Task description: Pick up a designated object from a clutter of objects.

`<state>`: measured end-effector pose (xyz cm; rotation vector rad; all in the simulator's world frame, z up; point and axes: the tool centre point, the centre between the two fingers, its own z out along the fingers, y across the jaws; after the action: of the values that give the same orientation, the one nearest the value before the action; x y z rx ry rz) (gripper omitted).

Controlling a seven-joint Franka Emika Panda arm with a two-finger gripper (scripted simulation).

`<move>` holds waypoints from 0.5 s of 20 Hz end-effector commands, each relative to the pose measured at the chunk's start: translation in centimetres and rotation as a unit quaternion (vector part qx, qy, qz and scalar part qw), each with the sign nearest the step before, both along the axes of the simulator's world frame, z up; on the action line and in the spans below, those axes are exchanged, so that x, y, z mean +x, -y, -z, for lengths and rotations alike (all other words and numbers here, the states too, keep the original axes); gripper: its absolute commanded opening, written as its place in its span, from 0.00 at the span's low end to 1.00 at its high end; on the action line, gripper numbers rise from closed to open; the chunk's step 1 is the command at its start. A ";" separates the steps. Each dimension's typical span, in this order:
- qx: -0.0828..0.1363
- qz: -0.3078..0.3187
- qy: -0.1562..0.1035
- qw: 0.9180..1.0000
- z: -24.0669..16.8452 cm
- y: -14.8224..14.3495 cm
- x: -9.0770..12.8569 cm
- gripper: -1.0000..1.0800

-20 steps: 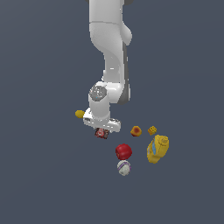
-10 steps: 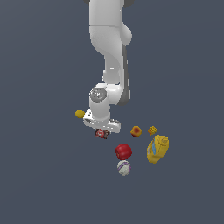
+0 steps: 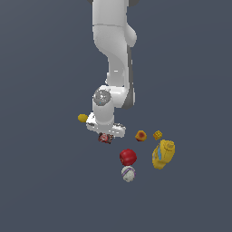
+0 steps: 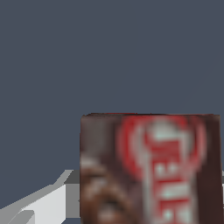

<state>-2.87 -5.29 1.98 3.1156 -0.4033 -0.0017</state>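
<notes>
Box [image 3: 105, 137] is what we take as our landmark: small, flat, dark brown with red edges and a white-and-red label, lying right beneath the white arm's gripper [image 3: 105, 134]. In the exterior view the gripper sits low over the box and hides part of it, so we cannot tell from there whether the fingers touch it. In the wrist view the box [image 4: 148, 168] fills much of the picture, its label blurred, with one pale finger [image 4: 41, 203] showing beside its edge; the other finger is hidden. We cannot tell whether the gripper is spread or pinching the box.

Toward the exterior view's left of the box, a little farther back, we see a small yellow lump [image 3: 83, 118]. Toward the exterior view's right of the box lies an orange block [image 3: 141, 135], and beyond that a small yellow block [image 3: 157, 134]. Nearer the camera than the box sits a red ball [image 3: 128, 157], and just nearer than it a white ball with purple stripes [image 3: 128, 173]. A yellow bottle [image 3: 163, 154] lies well to the exterior view's right of the box, below the yellow block.
</notes>
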 end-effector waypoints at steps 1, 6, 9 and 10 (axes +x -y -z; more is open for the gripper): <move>0.000 0.000 0.000 1.000 -0.6 -0.1 0.1 0.00; 0.000 0.000 0.000 1.000 -2.8 -0.4 0.4 0.00; 0.000 0.000 0.001 1.000 -4.8 -0.7 0.7 0.00; 0.000 0.000 0.001 1.000 -5.6 -0.8 0.8 0.00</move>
<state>-2.24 -4.62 6.47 3.1158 -0.4038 -0.0010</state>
